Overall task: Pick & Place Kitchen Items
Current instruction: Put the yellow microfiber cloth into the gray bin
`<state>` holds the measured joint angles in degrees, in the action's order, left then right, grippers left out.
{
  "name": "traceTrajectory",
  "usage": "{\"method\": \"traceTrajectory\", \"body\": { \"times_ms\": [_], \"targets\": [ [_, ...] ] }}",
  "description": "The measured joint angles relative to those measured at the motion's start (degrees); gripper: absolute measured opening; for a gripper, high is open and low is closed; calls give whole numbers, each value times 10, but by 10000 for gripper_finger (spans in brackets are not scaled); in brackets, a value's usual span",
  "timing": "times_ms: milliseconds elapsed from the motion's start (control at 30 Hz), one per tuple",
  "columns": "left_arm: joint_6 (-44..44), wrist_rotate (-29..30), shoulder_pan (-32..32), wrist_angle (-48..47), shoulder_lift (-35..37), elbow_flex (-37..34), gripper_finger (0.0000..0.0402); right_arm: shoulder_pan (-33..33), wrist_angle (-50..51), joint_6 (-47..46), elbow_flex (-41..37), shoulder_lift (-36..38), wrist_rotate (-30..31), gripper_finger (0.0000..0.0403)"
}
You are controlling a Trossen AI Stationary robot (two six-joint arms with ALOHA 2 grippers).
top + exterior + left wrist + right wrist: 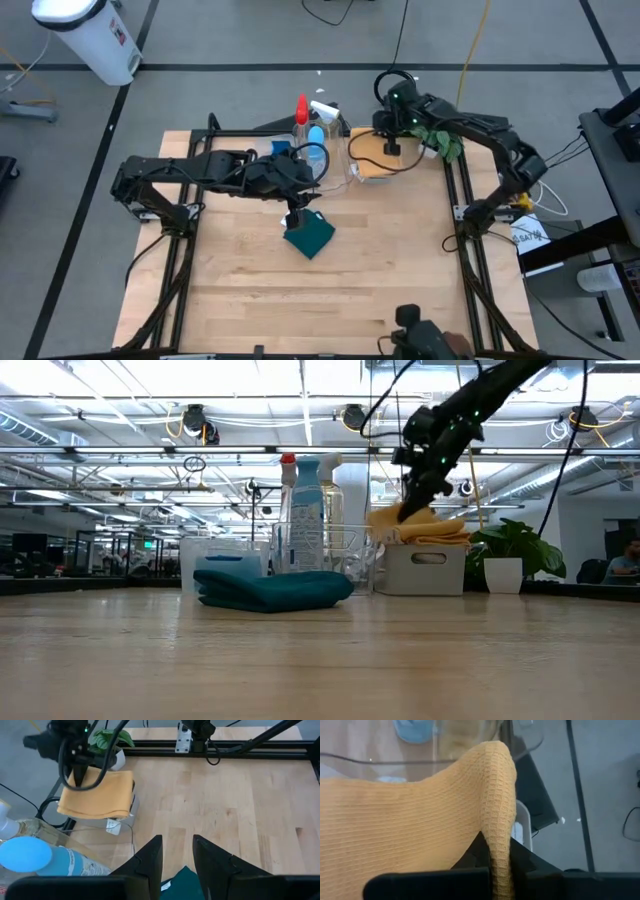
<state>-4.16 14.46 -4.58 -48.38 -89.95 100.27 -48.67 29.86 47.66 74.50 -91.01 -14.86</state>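
Wooden planking forms the table (pixel 300 300), and nearest on it in the low view we find the dark-green cloth (pixel 272 589), folded and lying flat near the table's middle. We read this as a set-down item, since nothing grips it. The left gripper (pixel 295 213) hangs well above it, its jaws a narrow gap apart and holding nothing; in the left wrist view the cloth's edge shows below the fingers (pixel 150 862).

Behind the cloth we see the clear bin (pixel 325 560) with the spray bottles (pixel 305 510) standing upright inside, red, blue and white tops together.

Farther back, the right gripper (pixel 391 140) pinches a fold of the orange cloth (pixel 420 815), jaws closed on it. The cloth drapes over a white bin (pixel 425 568), beside the plant (pixel 510 545). We judge the pinch at the fold serves to lay the cloth down on the bin.
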Motion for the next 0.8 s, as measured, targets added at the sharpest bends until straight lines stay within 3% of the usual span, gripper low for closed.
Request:
{"method": "traceTrajectory", "body": {
  "times_ms": [167, 500, 800],
  "targets": [
    [0, 0, 0, 0, 0, 0, 113, -12, -2, -9, 0, -38, 9, 3],
    [0, 0, 0, -1, 0, 0, 113, -16, -32, -61, 0, -69, 126, 7],
    [-2, 0, 0, -1, 0, 0, 113, 4, -40, -104, 0, -24, 165, 101]
  ]
}}
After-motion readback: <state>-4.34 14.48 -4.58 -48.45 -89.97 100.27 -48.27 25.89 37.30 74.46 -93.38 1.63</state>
